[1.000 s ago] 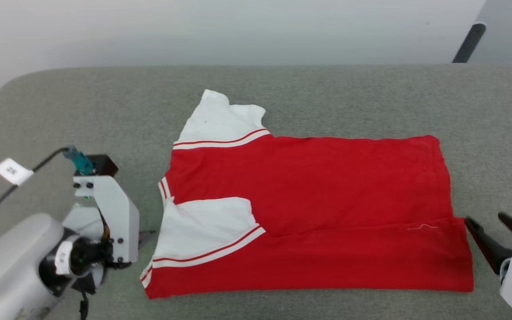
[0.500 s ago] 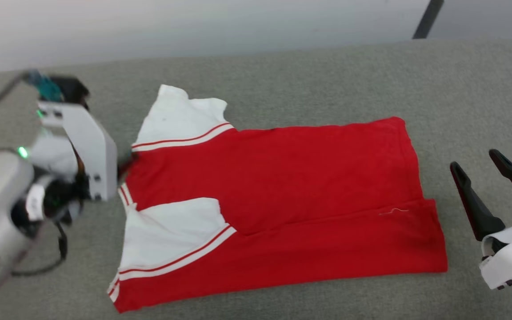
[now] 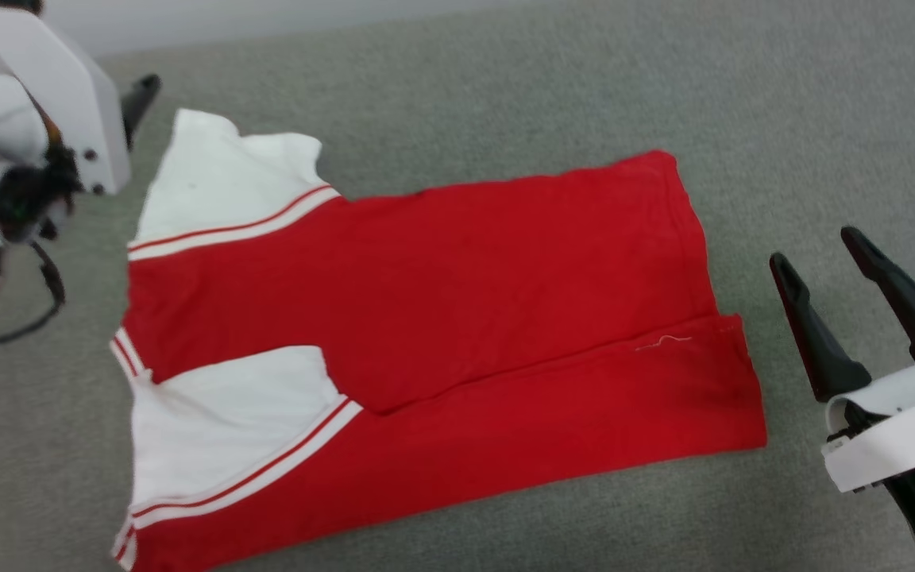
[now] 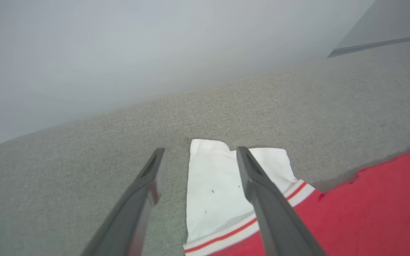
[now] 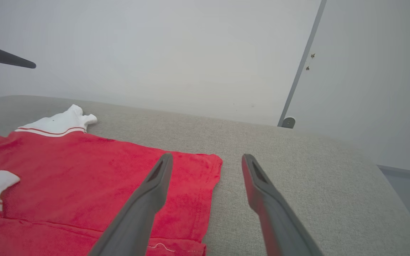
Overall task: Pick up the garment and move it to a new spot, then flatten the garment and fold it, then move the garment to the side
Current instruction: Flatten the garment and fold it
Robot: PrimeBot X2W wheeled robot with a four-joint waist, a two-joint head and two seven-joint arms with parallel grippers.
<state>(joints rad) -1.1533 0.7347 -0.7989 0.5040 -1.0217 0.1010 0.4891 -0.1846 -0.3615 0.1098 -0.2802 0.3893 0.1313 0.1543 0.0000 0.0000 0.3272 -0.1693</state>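
Note:
The garment (image 3: 465, 270), a red shirt with white sleeves and striped trim, lies flat on the grey cloth surface (image 3: 505, 95), its near long edge folded over the body. One white sleeve (image 3: 227, 421) is folded onto the red. The other sleeve (image 4: 212, 188) sticks out at the far left. My left gripper (image 4: 200, 150) hovers open above that far sleeve, touching nothing, and one of its fingertips (image 3: 144, 86) shows in the head view. My right gripper (image 3: 815, 248) stands open and empty just right of the hem (image 5: 212, 170).
The grey surface (image 5: 297, 170) runs on past the shirt to the right and toward the back, ending at a pale wall. A dark upright post (image 5: 288, 122) stands behind its far edge.
The head camera has turned, shifting the whole picture. My left gripper went from beside the near sleeve up past the collar to the far sleeve. My right gripper drew back from the hem's near corner.

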